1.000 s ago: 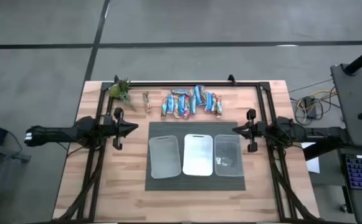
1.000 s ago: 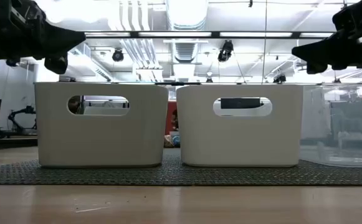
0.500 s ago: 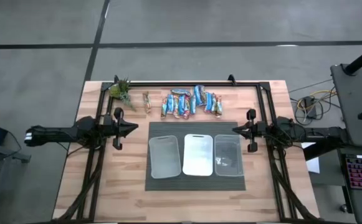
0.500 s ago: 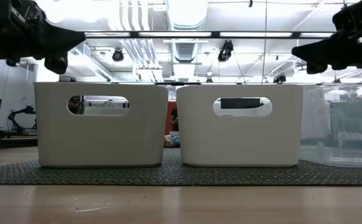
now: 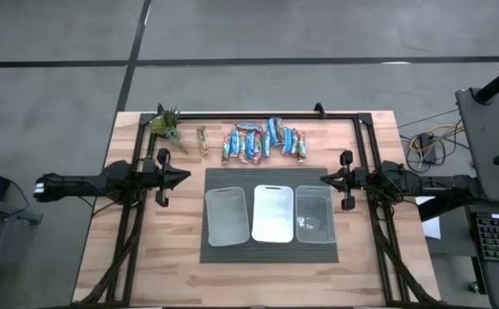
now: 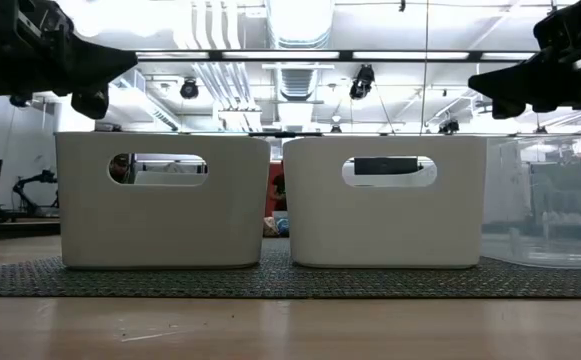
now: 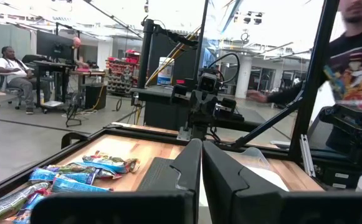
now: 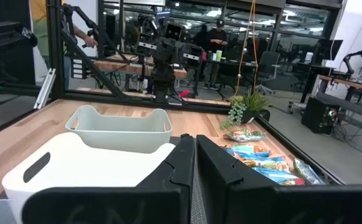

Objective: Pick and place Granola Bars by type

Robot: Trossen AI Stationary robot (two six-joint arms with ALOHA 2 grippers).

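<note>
Mostly Granola Bars (image 5: pixel 264 142) lengthwise toward bins (image 5: pixel 269 215), both grippers' fingers closed, empty.

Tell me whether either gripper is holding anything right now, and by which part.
Nothing is held. The left gripper and right gripper are both shut on nothing, hanging beside the bins. The granola bars all lie untouched on the table.

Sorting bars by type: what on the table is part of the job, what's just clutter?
Job:
- granola bars, heaped at the far edge
- one stray bar beside the heap
- three bins on the mat
- left gripper and right gripper, shut, holding nothing

Lying about:
- small plant in the far corner
</note>
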